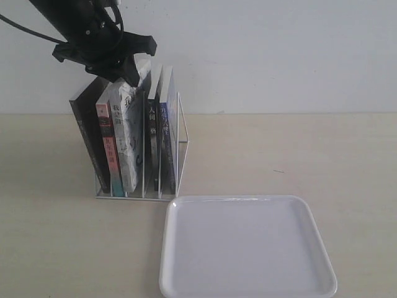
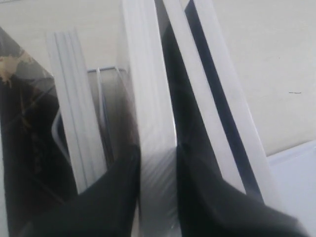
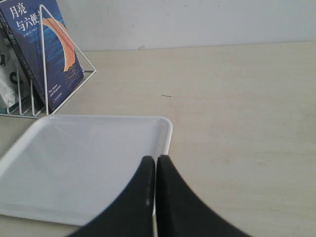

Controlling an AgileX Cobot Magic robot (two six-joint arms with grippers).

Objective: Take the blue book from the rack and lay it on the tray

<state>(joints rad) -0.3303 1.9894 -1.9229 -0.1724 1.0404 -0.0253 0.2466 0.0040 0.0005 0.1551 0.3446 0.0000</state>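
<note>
Pale tabletop [image 1: 310, 155] carried the rack [image 1: 133, 197], where the blue book [image 3: 29, 49] stood in the end slot nearest the tray [image 1: 248, 202]. The left gripper [image 2: 157, 153] pinched a thicker white book [image 2: 148, 98] by its top edge instead, seemingly the wrong one; the right gripper [image 3: 155, 168] hung closed and empty over the tray.

The left gripper [image 1: 127, 77] points downward, jaws clamped on a white book's [image 2: 148, 98] top edge; the right gripper [image 3: 154, 162] has its jaws pressed together.
</note>
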